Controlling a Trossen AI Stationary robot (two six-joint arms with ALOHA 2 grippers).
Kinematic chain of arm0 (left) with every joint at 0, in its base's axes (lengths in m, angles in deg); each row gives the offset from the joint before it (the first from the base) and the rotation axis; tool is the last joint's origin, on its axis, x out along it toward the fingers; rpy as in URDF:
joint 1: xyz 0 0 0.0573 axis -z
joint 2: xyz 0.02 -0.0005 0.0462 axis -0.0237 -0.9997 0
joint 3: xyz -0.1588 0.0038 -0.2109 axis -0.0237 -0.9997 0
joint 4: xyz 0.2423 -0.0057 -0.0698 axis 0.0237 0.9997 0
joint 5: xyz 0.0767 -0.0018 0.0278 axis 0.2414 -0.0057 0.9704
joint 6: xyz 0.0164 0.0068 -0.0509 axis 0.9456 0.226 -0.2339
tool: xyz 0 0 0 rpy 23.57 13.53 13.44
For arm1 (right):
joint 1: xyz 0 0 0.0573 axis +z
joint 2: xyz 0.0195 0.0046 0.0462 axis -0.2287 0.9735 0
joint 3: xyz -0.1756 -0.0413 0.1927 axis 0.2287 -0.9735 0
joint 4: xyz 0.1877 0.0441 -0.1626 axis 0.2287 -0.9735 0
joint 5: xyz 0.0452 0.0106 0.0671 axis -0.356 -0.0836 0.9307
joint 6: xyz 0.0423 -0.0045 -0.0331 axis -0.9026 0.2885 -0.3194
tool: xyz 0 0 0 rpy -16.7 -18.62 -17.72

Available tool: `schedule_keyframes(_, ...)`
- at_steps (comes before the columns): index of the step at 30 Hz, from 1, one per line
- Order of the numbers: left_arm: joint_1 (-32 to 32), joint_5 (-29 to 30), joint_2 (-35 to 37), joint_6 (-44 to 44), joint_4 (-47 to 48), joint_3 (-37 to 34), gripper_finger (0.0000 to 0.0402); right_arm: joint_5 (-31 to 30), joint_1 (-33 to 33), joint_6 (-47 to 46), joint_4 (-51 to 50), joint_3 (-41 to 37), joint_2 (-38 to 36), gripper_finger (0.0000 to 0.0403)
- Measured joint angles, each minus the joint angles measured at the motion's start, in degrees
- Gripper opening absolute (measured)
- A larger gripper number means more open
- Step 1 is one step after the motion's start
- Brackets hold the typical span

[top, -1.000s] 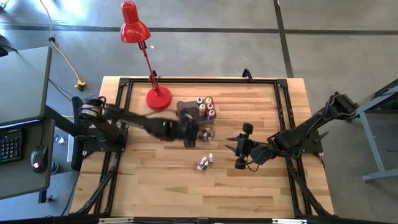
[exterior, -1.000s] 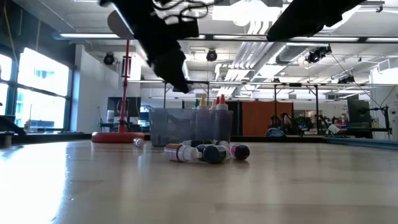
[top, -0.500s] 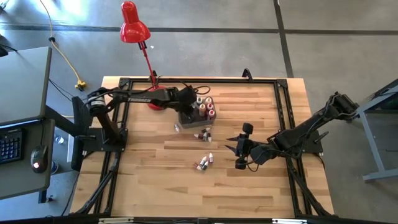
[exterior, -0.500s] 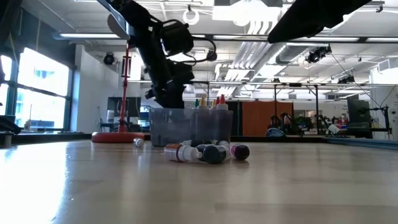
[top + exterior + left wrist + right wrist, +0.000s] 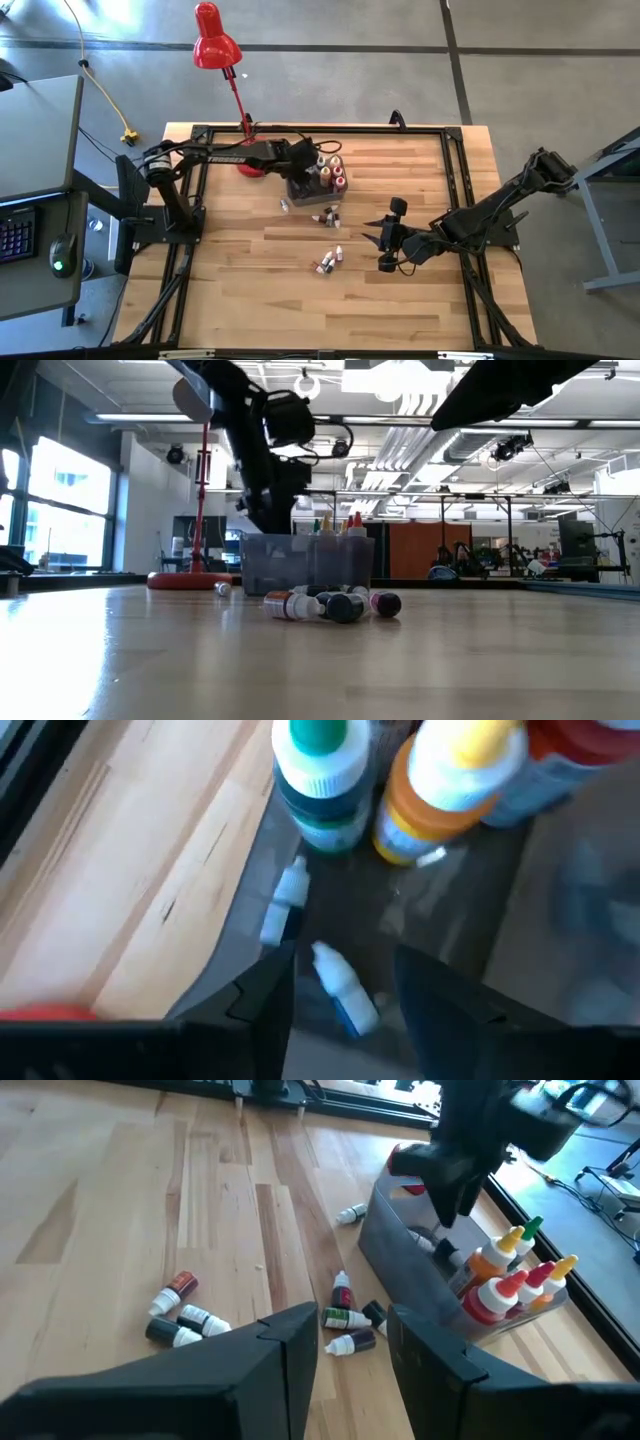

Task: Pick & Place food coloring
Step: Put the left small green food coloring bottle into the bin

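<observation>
The grey bin point(image 5: 318, 178) is sitting toward the far middle of the bench point(image 5: 260, 300), just beside the red lamp's base point(image 5: 253, 160), and the near half of the bench is lying open. The left gripper point(image 5: 305, 168) is hanging over the bin's lamp-side end, its fingers point(image 5: 265, 1005) spread apart with nothing between them, pointing down into the bin. Two tiny white-capped bottles point(image 5: 340, 985) are lying on the bin floor right under it, and taller upright bottles point(image 5: 322, 780) are standing at the bin's other end. A loose cluster of bottles point(image 5: 328, 216) is lying just beside the bin, another small group nearer the front. The right gripper point(image 5: 385, 244) is waiting, open and empty, near that small group.
</observation>
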Motion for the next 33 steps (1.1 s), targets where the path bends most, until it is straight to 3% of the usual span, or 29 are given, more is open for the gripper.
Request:
schedule_keyframes(10,6.07,10.05,0.42,1.49,39.13,23.64,0.0165,-0.02,0.0,0.0,-0.15,0.0,0.0,0.0116)
schedule_keyframes(15,11.76,15.67,5.84,-3.22,47.68,24.64,0.0165,0.1,-0.02,0.0,-0.2,0.0,0.0,0.0116)
schedule_keyframes(20,17.87,17.51,15.93,-10.0,43.11,13.1,0.0166,0.35,-0.01,0.02,-0.17,0.0,-0.02,0.0116)
schedule_keyframes(25,23.2,17.58,25.04,-11.29,24.47,-7.36,0.0166,0.1,-0.15,0.13,-0.16,0.0,-0.02,0.0116)
schedule_keyframes(33,25.48,17.99,25.98,-11.06,3.02,-31.47,0.0166,0.13,-0.15,-0.04,0.29,0.0,-0.02,0.0116)
